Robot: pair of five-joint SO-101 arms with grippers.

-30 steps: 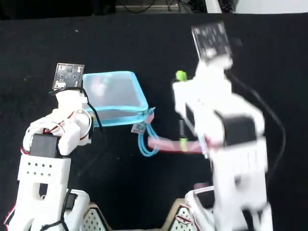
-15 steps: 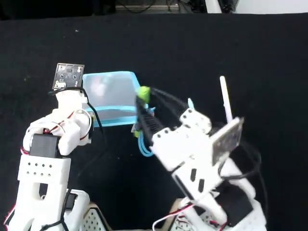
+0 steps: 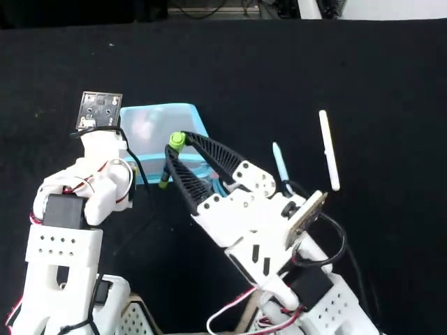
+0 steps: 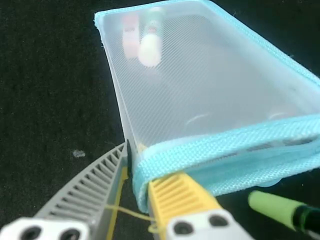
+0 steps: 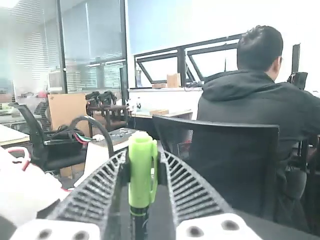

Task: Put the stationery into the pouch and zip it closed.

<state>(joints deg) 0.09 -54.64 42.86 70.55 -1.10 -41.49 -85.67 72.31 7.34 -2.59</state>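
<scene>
A translucent pouch (image 3: 155, 130) with a light-blue zip edge lies on the black table. My left gripper (image 4: 131, 167) is shut on the corner of the pouch (image 4: 200, 100) at its zip edge. A pink item (image 4: 130, 36) and a pale green-and-white item (image 4: 150, 44) lie inside, at the far end. My right gripper (image 3: 179, 145) holds a green-capped pen (image 3: 175, 140) tilted over the zip edge. In the right wrist view the black fingers (image 5: 175, 187) are shut on the pen (image 5: 142, 167). Its green end (image 4: 277, 209) hovers just outside the pouch mouth.
A light-blue pen (image 3: 281, 162) and a white pen (image 3: 328, 149) lie on the black table (image 3: 363, 77) to the right of the pouch. The pouch's blue cord (image 3: 218, 183) lies under the right arm. The table's far side and right are open.
My right arm has swung leftwards with the green-capped pen, from the table's middle to the pouch's zip edge. The blue and white pens came into view. The left arm kept still.
</scene>
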